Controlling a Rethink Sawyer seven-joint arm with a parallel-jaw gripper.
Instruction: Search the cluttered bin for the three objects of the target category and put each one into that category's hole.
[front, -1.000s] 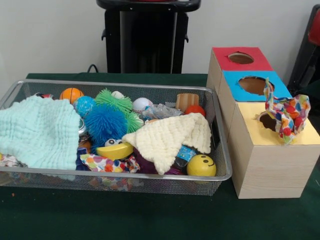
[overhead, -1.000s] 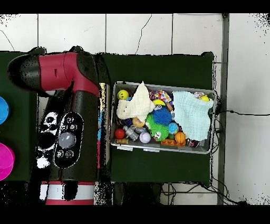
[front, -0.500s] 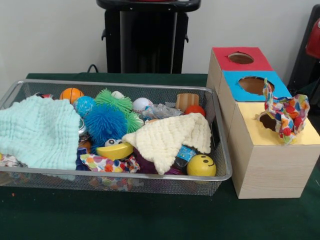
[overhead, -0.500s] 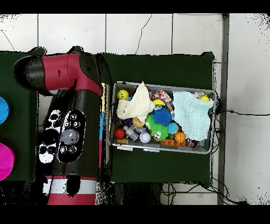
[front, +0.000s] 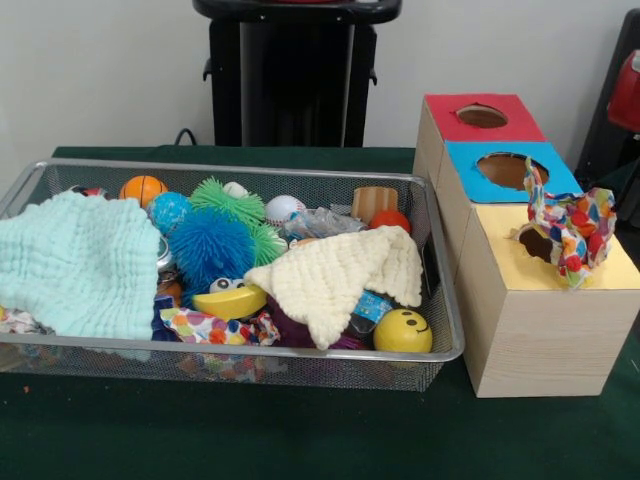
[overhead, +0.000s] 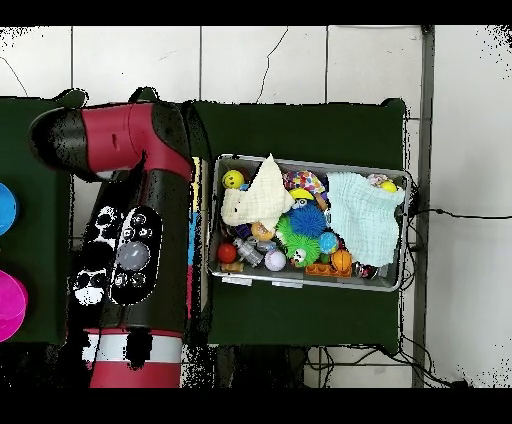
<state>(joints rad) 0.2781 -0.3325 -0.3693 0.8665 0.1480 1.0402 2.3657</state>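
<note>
The arm (overhead: 130, 230) stands over the sorting box, beside the bin's short end; its gripper is hidden, so the state of the fingers cannot be told. The wire bin (front: 300, 176) lies just beside the box (front: 530, 320). A patterned cloth (front: 568, 228) hangs half out of the yellow-topped hole at the box's near end. Two cloths remain in the bin: the mint cloth (front: 75, 262) at the far short end from the box and the cream cloth (front: 335, 275) near the box end, draped over toys. A yellow smiley ball (front: 402, 331) sits in the bin's near corner by the box.
</note>
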